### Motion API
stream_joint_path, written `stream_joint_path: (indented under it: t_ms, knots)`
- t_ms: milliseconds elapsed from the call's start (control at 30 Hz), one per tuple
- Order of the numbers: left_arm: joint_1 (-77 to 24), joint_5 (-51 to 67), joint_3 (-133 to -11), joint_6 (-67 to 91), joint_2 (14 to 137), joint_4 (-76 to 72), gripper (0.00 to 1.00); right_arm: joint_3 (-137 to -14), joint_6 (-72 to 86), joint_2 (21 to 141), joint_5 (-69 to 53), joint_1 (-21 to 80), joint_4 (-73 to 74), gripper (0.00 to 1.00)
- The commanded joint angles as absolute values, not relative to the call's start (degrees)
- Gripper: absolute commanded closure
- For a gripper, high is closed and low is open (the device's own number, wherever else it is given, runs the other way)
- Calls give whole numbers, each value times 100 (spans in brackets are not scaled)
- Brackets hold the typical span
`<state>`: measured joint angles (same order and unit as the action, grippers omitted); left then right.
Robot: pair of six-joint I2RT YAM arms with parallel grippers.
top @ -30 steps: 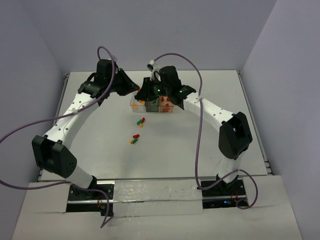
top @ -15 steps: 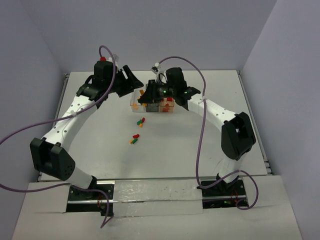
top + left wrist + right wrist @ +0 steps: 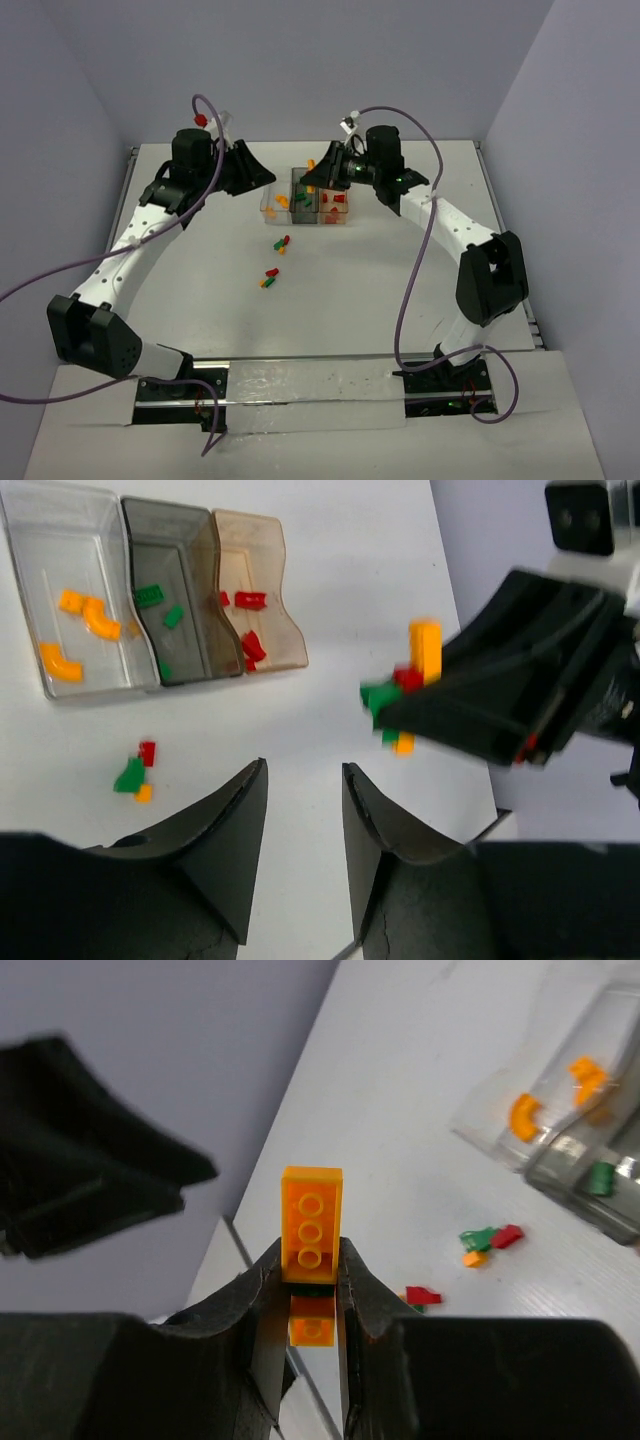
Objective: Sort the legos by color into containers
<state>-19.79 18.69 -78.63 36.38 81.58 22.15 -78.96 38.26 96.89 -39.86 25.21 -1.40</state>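
The three joined containers (image 3: 305, 205) stand at the table's far middle. In the left wrist view the clear one (image 3: 40, 540) holds orange legos, the dark one (image 3: 195, 560) green, the amber one (image 3: 265, 555) red. My right gripper (image 3: 322, 172) hovers above the bins' far side, shut on an orange brick (image 3: 311, 1210) that stands upright between its fingers (image 3: 310, 1250). More small pieces show under that brick; I cannot tell what they are. My left gripper (image 3: 262, 178) is open and empty left of the bins (image 3: 305, 765).
Two small clusters of red, green and orange legos lie on the table in front of the bins, one (image 3: 282, 243) nearer them, one (image 3: 270, 278) nearer me. The first also shows in the left wrist view (image 3: 135, 775). The walls stand close behind both grippers.
The grippers have drawn apart. The left barely moved. The right went right and back, still carrying the orange brick.
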Motion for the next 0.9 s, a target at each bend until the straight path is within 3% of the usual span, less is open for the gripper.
stream_joint_path:
  t_ms: [0, 133, 333, 467, 633, 867]
  knots:
    - [-2178, 2031, -7508, 3472, 7859, 1793, 58, -8408, 4653, 9568, -2864, 2412, 446, 100]
    - [-2506, 1890, -7631, 3312, 7982, 1696, 60, -8930, 4852, 9650, -1984, 2594, 1325, 100]
    - [-2547, 1971, -8195, 2845, 8286, 1806, 59, -8450, 4611, 9512, -3112, 2619, 446, 100]
    - [-2172, 3481, -8194, 2671, 8219, 1558, 57, -7929, 4578, 9334, -3833, 2549, -221, 100]
    - [-1941, 4367, -7192, 4013, 7928, 58, 53, -7539, 5572, 9312, -4232, 2433, -1237, 100]
    - [-1907, 4548, -6311, 5552, 7774, -1536, 49, -6882, 7307, 9444, -4443, 2382, -3425, 100]
